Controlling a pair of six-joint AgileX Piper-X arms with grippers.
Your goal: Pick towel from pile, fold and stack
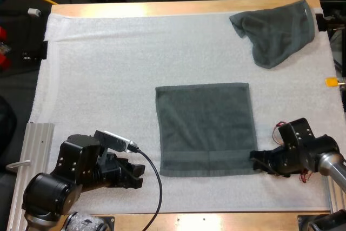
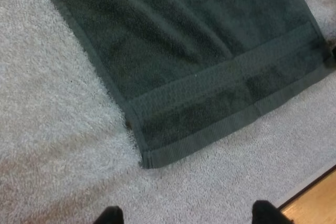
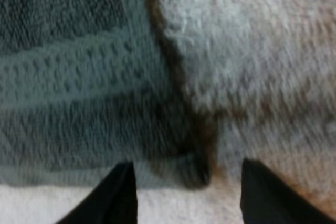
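While both arms are at the near side of the white mat (image 1: 108,79) on the wooden desk (image 1: 178,8), two dark grey-green towels lie on that mat.

Count: towels 2 (one flat, one crumpled); grippers 2.

Left gripper (image 1: 139,174): at about 7 o'clock on the mat, pointing toward 3 o'clock. It is near the flat towel's near left corner but apart from it. In the left wrist view the left gripper (image 2: 187,214) has its jaws apart with bare mat between them. The flat towel (image 2: 199,66) has its corner just ahead of the fingertips (image 2: 109,215), untouched.

Flat towel (image 1: 205,128): spread out, roughly square, lying just toward 5 o'clock from the mat's centre. A woven band runs across it close to the near edge, and a hem borders the sides.

Right gripper (image 1: 254,159): at about 4 o'clock on the mat, pointing toward 9 o'clock, with its tips at the flat towel's near right corner. In the right wrist view the jaws are apart. The towel corner (image 3: 197,169) lies on the mat between the fingers (image 3: 119,195), and neither finger presses on it.

Crumpled towel (image 1: 278,31): at about 1 o'clock, in the mat's far right corner. It is bunched and folded over itself, with one end reaching the mat's right edge. It is well apart from the flat towel and from both grippers.
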